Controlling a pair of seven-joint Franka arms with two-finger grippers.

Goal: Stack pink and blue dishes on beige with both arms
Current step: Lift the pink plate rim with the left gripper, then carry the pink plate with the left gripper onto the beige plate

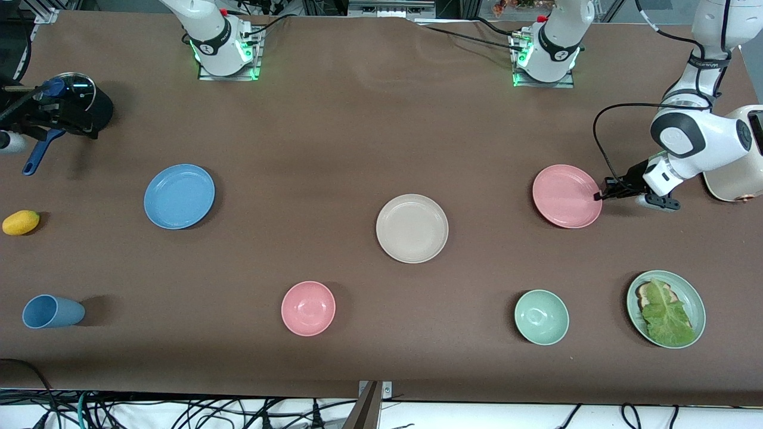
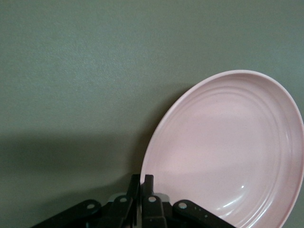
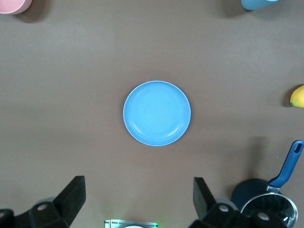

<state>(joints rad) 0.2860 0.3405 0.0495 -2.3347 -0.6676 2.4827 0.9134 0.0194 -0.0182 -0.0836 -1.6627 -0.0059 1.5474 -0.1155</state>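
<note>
The pink plate (image 1: 565, 196) lies toward the left arm's end of the table. My left gripper (image 1: 598, 195) is low at its rim, on the side away from the beige plate. In the left wrist view the left gripper (image 2: 141, 179) is shut on the rim of the pink plate (image 2: 228, 152). The beige plate (image 1: 412, 228) sits mid-table. The blue plate (image 1: 179, 196) lies toward the right arm's end. My right gripper (image 3: 138, 185) hangs open high over the table near the blue plate (image 3: 157, 113); it is at the left edge of the front view.
Nearer the front camera stand a pink bowl (image 1: 308, 308), a green bowl (image 1: 541, 317), a green plate with lettuce (image 1: 666, 308) and a tipped blue cup (image 1: 52, 311). A yellow fruit (image 1: 21, 222) and a blue-handled pot (image 1: 71, 104) sit at the right arm's end, a cream toaster (image 1: 736, 173) beside the left arm.
</note>
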